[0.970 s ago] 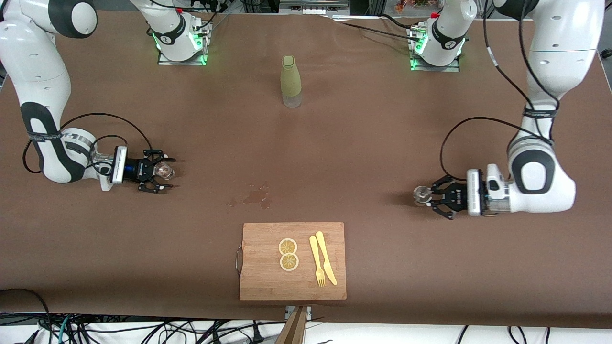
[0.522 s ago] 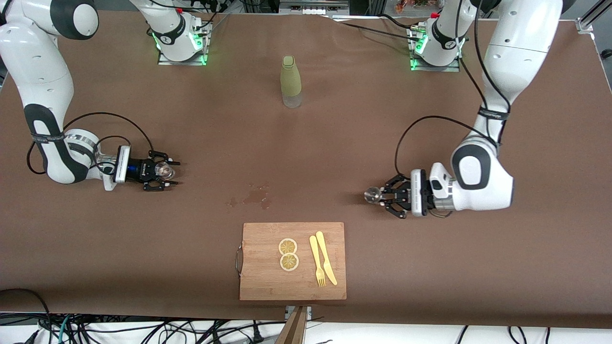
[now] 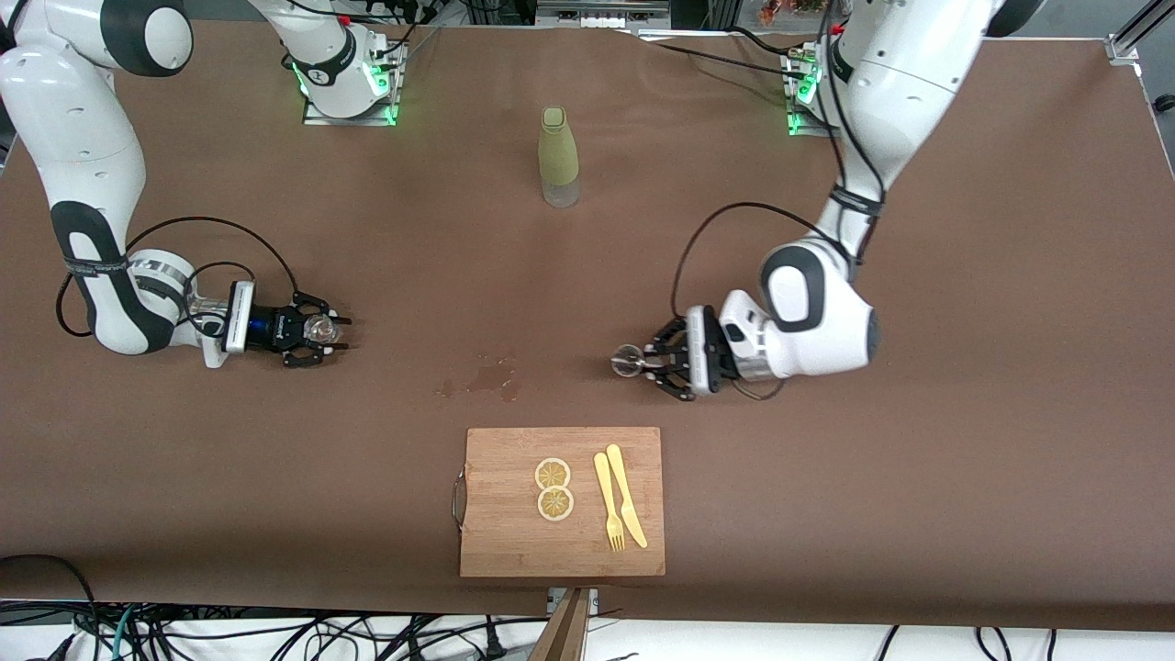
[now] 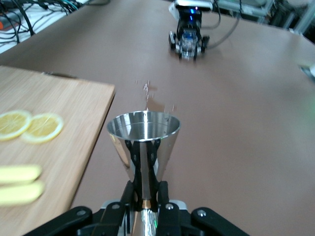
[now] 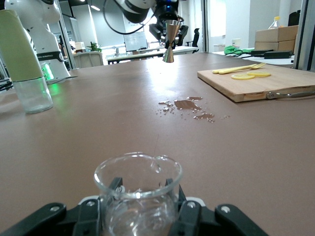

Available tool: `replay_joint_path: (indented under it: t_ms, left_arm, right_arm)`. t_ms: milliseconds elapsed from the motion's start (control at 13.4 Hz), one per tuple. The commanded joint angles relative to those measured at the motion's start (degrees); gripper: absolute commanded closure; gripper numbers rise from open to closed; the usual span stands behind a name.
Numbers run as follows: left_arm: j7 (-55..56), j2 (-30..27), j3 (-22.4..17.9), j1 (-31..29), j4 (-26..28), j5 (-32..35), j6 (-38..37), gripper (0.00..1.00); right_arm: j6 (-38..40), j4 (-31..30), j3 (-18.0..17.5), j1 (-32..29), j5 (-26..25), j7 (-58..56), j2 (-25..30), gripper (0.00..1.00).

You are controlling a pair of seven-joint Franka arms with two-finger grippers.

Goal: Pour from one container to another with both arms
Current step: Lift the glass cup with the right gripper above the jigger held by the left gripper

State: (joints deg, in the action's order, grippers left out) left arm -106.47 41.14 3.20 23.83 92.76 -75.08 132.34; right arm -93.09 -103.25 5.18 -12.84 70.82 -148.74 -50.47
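Brown counter [image 3: 964, 275], wide, with a small wet patch [image 3: 491, 376] near the middle. Jigger [image 3: 628, 362] pinched at its narrow waist by left tool [image 3: 643, 364], upright, bowl open upward, hanging over bare counter just above the board's upper corner in the front view, toward the left arm's side of the wet patch. Left tool clenched on the waist, as its wrist view shows [image 4: 145, 196]. Glass cup [image 3: 318, 328] standing between the fingers of right tool [image 3: 317, 332], toward the right arm's end of the counter, well apart from the jigger. Fingers [image 5: 188, 209] close against both sides of the cup; cannot tell whether clamped firm or only closing in. Board [image 3: 514, 532] at the counter's near edge, carrying two lemon slices [image 3: 553, 488], fork [image 3: 609, 505] and knife [image 3: 625, 496]. Green bottle [image 3: 557, 156] upright between the two arm bases.
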Motion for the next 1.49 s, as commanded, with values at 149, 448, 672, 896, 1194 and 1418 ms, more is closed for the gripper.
replay_joint_path:
  t_ms: [149, 448, 672, 896, 1194, 1418]
  left_arm:
    - [5.56, 3.06, -0.48, 9.55, -3.99, -7.63, 10.20, 1.00]
    - [12.59, 6.92, -0.48, 15.45, -9.95, -8.42, 18.56, 1.00]
    - [16.72, 11.49, -0.74, 18.26, -16.89, -8.07, 22.33, 1.00]
    - [21.55, 14.83, -1.62, 20.89, -22.52, -7.89, 24.53, 1.00]
    - [25.61, 16.25, -3.38, 23.80, -24.73, -7.72, 26.56, 1.00]
    - [31.91, 17.39, -7.06, 28.19, -26.40, -7.72, 28.85, 1.00]
  right_arm:
    - [0.28, 2.79, -2.54, 0.71, 2.56, 3.20, -0.24, 0.78]
    - [-0.25, 4.89, -4.30, 2.03, 4.50, 7.94, 0.11, 0.78]
    - [-1.30, 8.05, -5.62, 2.73, 4.59, 12.58, 1.51, 0.78]
    - [-4.45, 12.01, -5.71, 5.71, 4.24, 19.17, 3.18, 0.78]
    - [-7.37, 13.42, -5.80, 8.80, 4.33, 25.33, 4.77, 0.78]
    - [-7.28, 17.02, -5.80, 9.76, 0.57, 31.38, 4.85, 0.77]
